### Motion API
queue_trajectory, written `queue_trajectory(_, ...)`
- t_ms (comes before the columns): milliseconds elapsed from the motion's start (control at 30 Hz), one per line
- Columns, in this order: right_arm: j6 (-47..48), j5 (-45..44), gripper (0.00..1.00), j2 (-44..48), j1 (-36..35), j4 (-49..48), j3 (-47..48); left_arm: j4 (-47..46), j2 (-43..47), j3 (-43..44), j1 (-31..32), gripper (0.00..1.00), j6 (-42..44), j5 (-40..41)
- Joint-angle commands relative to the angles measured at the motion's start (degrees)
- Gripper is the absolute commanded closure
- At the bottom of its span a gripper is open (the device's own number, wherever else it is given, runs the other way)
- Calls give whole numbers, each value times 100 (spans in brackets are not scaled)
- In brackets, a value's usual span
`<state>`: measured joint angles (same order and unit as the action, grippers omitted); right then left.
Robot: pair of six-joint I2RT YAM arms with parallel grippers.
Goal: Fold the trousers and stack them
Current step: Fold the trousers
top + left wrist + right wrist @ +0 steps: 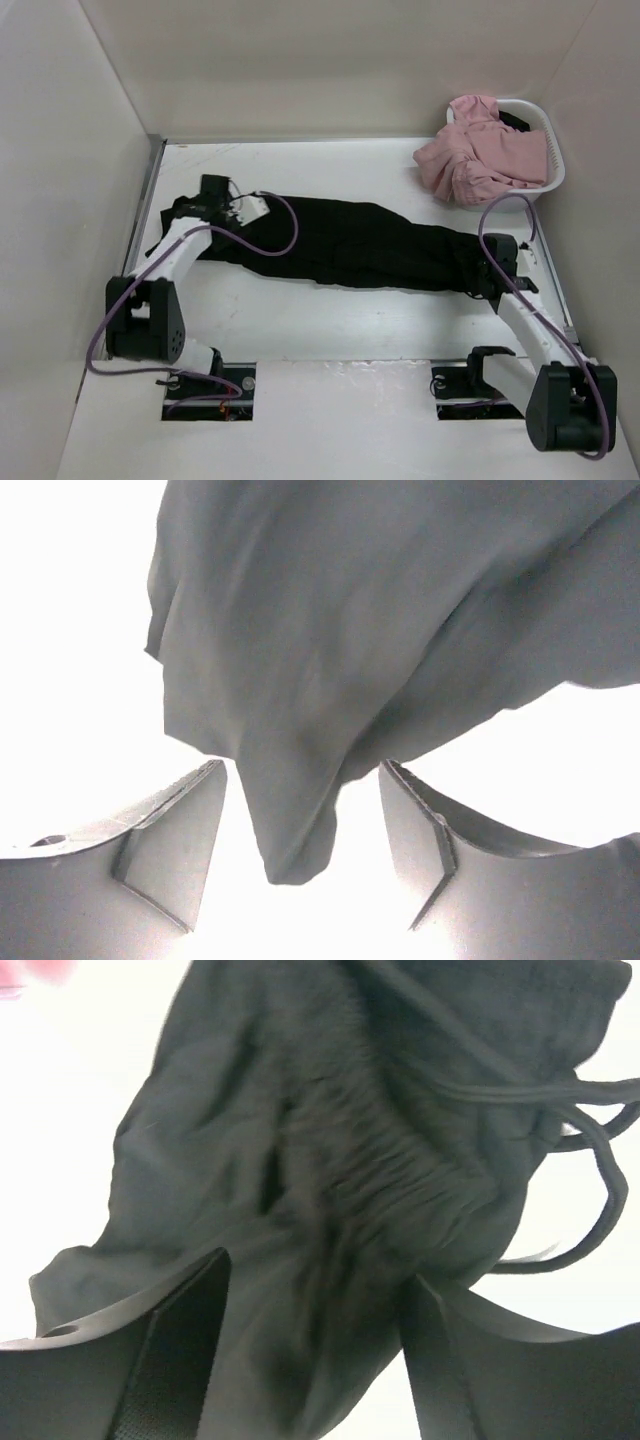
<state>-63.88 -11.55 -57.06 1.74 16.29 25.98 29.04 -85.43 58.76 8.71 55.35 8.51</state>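
Black trousers (350, 245) lie stretched left to right across the white table. My left gripper (203, 207) is at their left end, the leg end. In the left wrist view its jaws stand apart, and a corner of the black cloth (290, 730) hangs between the fingers (180, 840) without being pinched. My right gripper (487, 268) is at the right end, over the waistband. In the right wrist view its jaws stand wide apart around the gathered elastic waistband (400, 1170) and its drawstring (590, 1160).
A white laundry basket (556, 160) stands at the back right, with pink clothes (478, 150) spilling over its rim. White walls close in the table on the left, back and right. A metal rail (145, 200) runs along the left edge.
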Motion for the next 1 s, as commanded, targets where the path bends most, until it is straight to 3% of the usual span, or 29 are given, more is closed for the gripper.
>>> queue_trajectory(0,692,162,29,545,59,566,443,515,588,-207,-890,38,431,19)
queue_trajectory(133,789,249,27,880,24,998,557,332,511,-453,-1779,36,845,-288)
queue_trajectory(367,657,496,28,626,-46,911,610,-300,-420,-384,-2299,38,863,-307)
queue_trajectory(433,657,566,29,433,-46,797,584,-495,-719,-208,-2378,41,802,-184)
queue_trajectory(500,648,601,33,223,-3,622,558,-548,-922,-50,-2405,51,714,-122)
queue_trajectory(567,622,654,39,3,76,454,514,-566,-993,56,-2405,65,635,-113)
queue_trajectory(633,639,785,52,-200,182,279,479,-662,-1011,91,-2414,82,617,-113)
queue_trajectory(733,850,822,87,-227,226,233,566,-978,-950,127,-2492,95,643,-87)
queue_trajectory(767,964,725,94,-122,218,312,645,-1127,-888,144,-2528,97,670,-87)
queue_trajectory(967,1579,390,100,362,375,972,1338,-2050,-554,574,-2607,99,1021,-113)
